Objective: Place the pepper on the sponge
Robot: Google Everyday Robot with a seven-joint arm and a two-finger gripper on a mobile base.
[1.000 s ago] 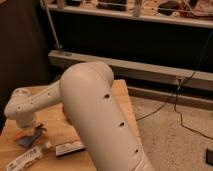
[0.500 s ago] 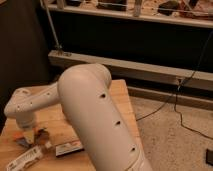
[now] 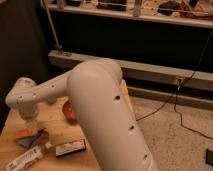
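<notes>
The pepper [image 3: 22, 134] shows as a small orange shape on the wooden table [image 3: 55, 132] at the far left. It lies against the left edge of the dark blue sponge [image 3: 34, 140]. My white arm [image 3: 100, 115] fills the middle of the view, and its wrist reaches left. The gripper [image 3: 31, 121] hangs from the wrist just above the pepper and sponge. Whether it touches either one cannot be made out.
A red-orange bowl [image 3: 69, 111] sits partly behind my forearm. A dark packet with a white label [image 3: 70, 147] and a white wrapped item [image 3: 24, 160] lie near the front edge. A black rack [image 3: 130, 40] stands behind the table, and cables [image 3: 180, 100] trail on the floor to the right.
My arm has shifted slightly right and the wrist has risen a little above the sponge. The orange pepper sits where it was, next to the sponge.
</notes>
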